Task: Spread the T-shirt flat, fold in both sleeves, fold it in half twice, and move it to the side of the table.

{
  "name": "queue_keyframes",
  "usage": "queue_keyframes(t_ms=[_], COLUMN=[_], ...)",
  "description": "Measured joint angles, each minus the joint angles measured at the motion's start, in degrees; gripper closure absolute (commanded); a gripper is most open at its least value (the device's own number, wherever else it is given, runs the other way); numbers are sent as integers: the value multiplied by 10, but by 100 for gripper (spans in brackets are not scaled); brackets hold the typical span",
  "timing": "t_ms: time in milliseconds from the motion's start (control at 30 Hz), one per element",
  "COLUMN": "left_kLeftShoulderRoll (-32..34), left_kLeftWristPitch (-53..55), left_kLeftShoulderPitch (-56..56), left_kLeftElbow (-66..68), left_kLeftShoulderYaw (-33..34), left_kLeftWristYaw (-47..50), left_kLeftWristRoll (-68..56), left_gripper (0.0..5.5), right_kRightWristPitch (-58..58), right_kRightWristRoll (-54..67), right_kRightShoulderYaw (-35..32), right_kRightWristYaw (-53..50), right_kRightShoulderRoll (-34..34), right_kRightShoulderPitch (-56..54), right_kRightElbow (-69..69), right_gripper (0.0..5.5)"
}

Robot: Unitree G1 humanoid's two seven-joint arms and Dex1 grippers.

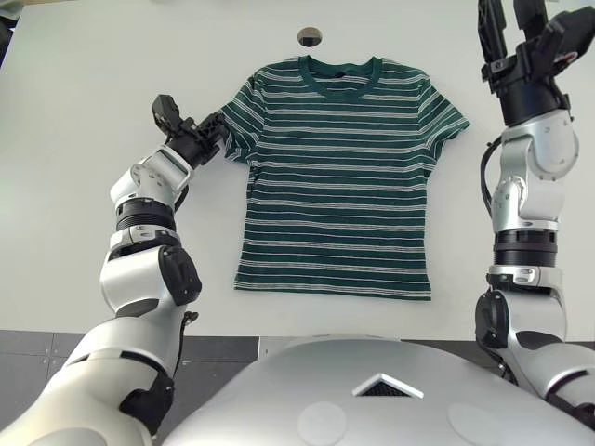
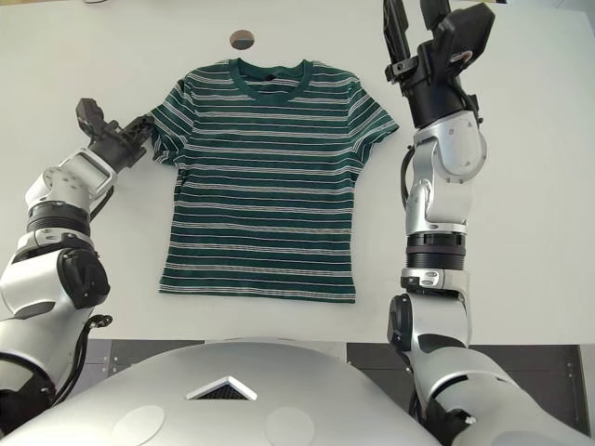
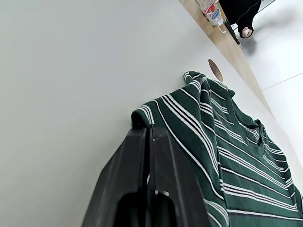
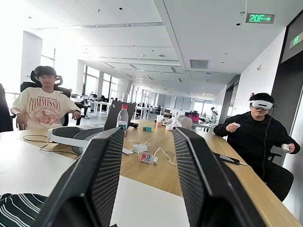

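Note:
A dark green T-shirt point(image 1: 337, 177) with white stripes lies flat on the white table point(image 1: 74, 214), collar at the far side, both sleeves spread out. My left gripper point(image 1: 216, 127) is at the shirt's left sleeve point(image 3: 189, 118), fingers closed together on the sleeve's edge. My right gripper point(image 2: 415, 19) is raised well above the table beyond the shirt's right sleeve point(image 2: 376, 116), pointing up and away, open with nothing between its fingers point(image 4: 90, 189).
A small round dark disc point(image 1: 310, 36) sits in the table just beyond the collar. Bare table surface lies to the left and right of the shirt. The table's near edge point(image 1: 223, 336) runs just below the hem.

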Motion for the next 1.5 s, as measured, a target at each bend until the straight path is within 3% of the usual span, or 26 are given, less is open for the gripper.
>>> queue_keyframes(t_ms=[267, 833, 1100, 1500], left_kLeftShoulderRoll=[-2, -17, -79, -123], left_kLeftWristPitch=[0, 138, 163, 159], left_kLeftShoulderPitch=[6, 114, 120, 90], left_kLeftElbow=[-5, -298, -381, -364], left_kLeftShoulderYaw=[24, 72, 13, -32], left_kLeftWristYaw=[-10, 3, 38, 68], left_kLeftWristRoll=[-10, -102, -104, -89], left_gripper=[537, 537, 537, 537], right_kRightWristPitch=[0, 0, 0, 0], right_kRightWristRoll=[-5, -16, -16, -17], right_kRightShoulderYaw=[3, 14, 17, 18], right_kRightWristYaw=[-2, -4, -5, -7], right_kRightShoulderRoll=[1, 12, 14, 18], right_kRightShoulderPitch=[-1, -6, -12, -16], right_kRightElbow=[8, 15, 14, 13], right_gripper=[359, 359, 359, 359])
